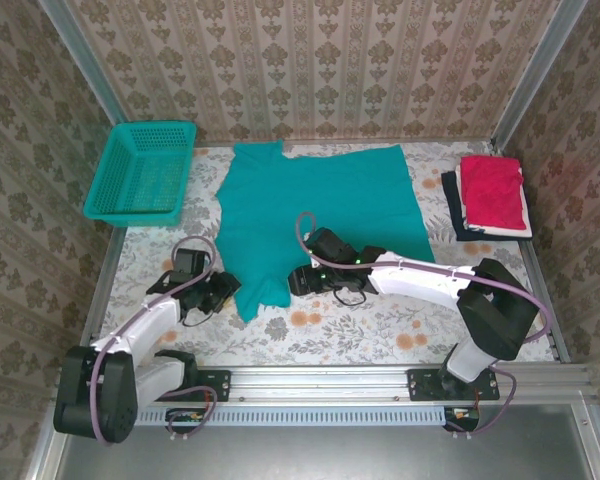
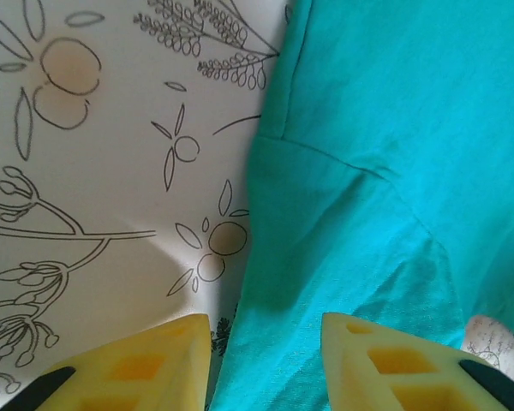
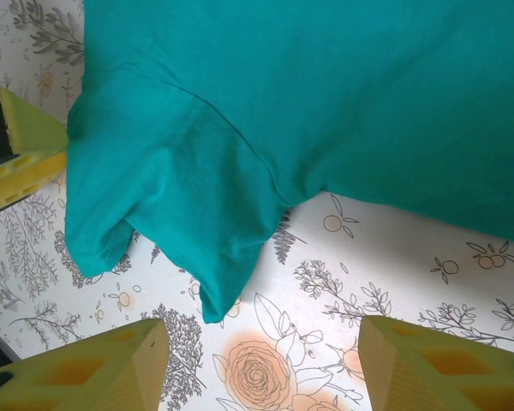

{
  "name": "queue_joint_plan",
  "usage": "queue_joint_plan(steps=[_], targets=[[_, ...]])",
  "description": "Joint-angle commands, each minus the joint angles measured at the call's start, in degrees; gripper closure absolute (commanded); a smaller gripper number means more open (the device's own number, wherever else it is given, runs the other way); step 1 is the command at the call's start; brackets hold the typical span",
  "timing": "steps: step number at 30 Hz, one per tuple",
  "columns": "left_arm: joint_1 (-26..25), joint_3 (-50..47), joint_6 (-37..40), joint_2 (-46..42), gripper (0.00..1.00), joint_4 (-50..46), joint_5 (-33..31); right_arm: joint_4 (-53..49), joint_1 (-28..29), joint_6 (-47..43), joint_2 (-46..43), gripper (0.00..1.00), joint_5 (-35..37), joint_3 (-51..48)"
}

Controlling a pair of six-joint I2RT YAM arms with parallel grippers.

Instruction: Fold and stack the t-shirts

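Observation:
The teal-green t-shirt (image 1: 320, 205) lies spread out on the flowered table cover, its sleeve (image 3: 180, 205) reaching toward the near side. My left gripper (image 1: 227, 291) is low at the sleeve's left edge. Its jaws stand open with the cloth edge (image 2: 343, 214) lying between the yellow fingers (image 2: 385, 360). My right gripper (image 1: 298, 280) is open just right of the sleeve, over bare cover, with the sleeve tip ahead of its fingers (image 3: 86, 372). The folded red t-shirt (image 1: 494, 190) rests on a white one, with the dark navy one (image 1: 450, 205) beneath, at the far right.
A teal plastic mesh basket (image 1: 143, 170) stands at the back left. Patterned walls close in the table on three sides. The metal rail (image 1: 320, 380) with the arm bases runs along the near edge. My left gripper's yellow finger (image 3: 17, 154) shows in the right wrist view.

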Motion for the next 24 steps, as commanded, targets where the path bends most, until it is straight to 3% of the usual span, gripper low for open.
queue_joint_plan(steps=[1, 9, 13, 17, 24], targets=[[-2.04, 0.27, -2.15, 0.12, 0.63, 0.36, -0.43, 0.67, -1.3, 1.67, -1.33, 0.39, 1.28, -1.39], [-3.15, 0.35, -2.31, 3.11, 0.68, 1.76, -1.36, 1.16, -2.88, 1.67, -1.34, 0.39, 0.4, -2.32], [-3.57, 0.33, -2.49, 3.48, 0.68, 1.43, -1.65, 1.47, -3.77, 1.84, -2.06, 0.39, 0.6, -3.08], [-4.74, 0.9, -2.41, 1.5, 0.6, -2.5, -1.92, 1.83, -4.89, 2.12, -3.34, 0.39, 0.82, -3.85], [-5.62, -0.5, -3.5, -1.03, 0.63, -2.94, -2.76, 2.52, -5.98, 2.68, -3.22, 0.39, 0.18, -4.3]])
